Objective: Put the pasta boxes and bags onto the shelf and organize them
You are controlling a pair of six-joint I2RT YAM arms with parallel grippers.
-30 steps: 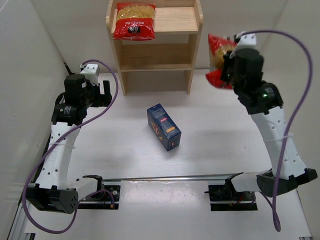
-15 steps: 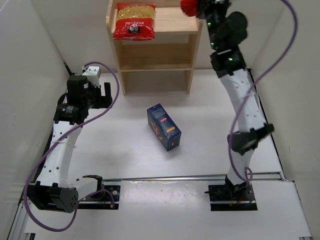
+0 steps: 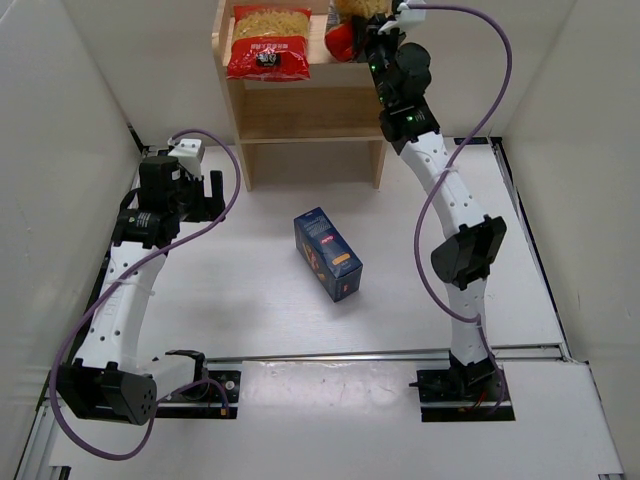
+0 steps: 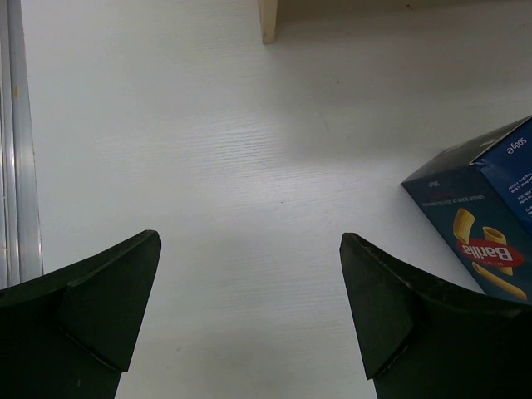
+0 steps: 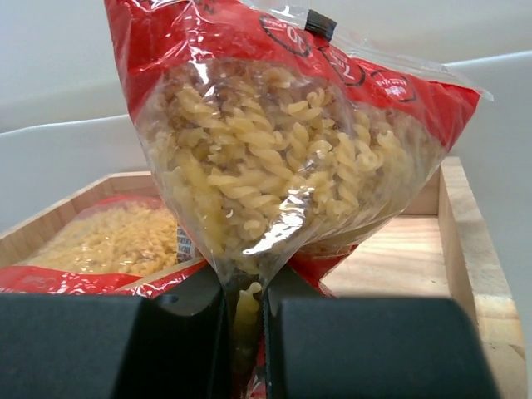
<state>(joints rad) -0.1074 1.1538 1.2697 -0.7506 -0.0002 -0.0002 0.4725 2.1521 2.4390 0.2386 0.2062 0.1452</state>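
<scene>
My right gripper [image 3: 372,30] is shut on a red pasta bag [image 3: 347,28] and holds it over the right half of the shelf's [image 3: 395,50] top tier; in the right wrist view the bag [image 5: 283,158] is pinched between my jaws [image 5: 247,324]. A second red bag [image 3: 268,42] lies flat on the top tier's left half, also seen in the right wrist view [image 5: 91,249]. The dark blue pasta box [image 3: 328,253] lies on the table in front of the shelf and shows in the left wrist view [image 4: 482,216]. My left gripper [image 3: 205,190] is open and empty at the left [image 4: 249,307].
The shelf's lower tier [image 3: 310,125] holds nothing visible. White walls stand close on both sides. A metal rail [image 3: 330,355] runs across the near table edge between the arm bases.
My right arm has swung up and left, carrying the red bag from beside the shelf's right side to above its top tier. The left arm has shifted only slightly.
</scene>
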